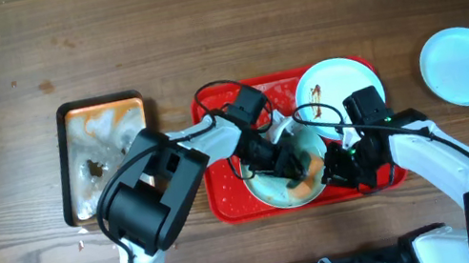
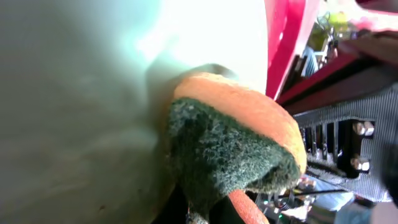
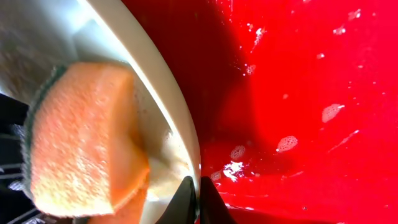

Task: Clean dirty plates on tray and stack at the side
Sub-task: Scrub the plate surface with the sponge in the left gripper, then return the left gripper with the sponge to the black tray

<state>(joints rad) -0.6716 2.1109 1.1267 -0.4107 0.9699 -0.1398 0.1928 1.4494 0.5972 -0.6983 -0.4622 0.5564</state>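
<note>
Roughly a third of the washing-up looks done. The left gripper (image 1: 299, 167), clenched on an orange-and-green sponge (image 2: 236, 143), presses the orange side into the bowl of the near plate (image 1: 274, 190) at the front of the red tray (image 1: 227, 200). The right gripper (image 3: 199, 200) pinches that plate's rim between its fingers and appears to hold one edge up off the wet, suds-flecked tray floor. What shows of this plate's surface looks free of sauce.

A clean plate (image 1: 465, 64) lies alone on the table (image 1: 290, 6), well apart to the right of the tray and ready to start the stack. A smeared plate (image 1: 338, 86), streaked brown, sits at the tray's back right corner, not yet wiped. A dark metal tray (image 1: 109, 158) lies to the left. Two plates remain to be stacked.
</note>
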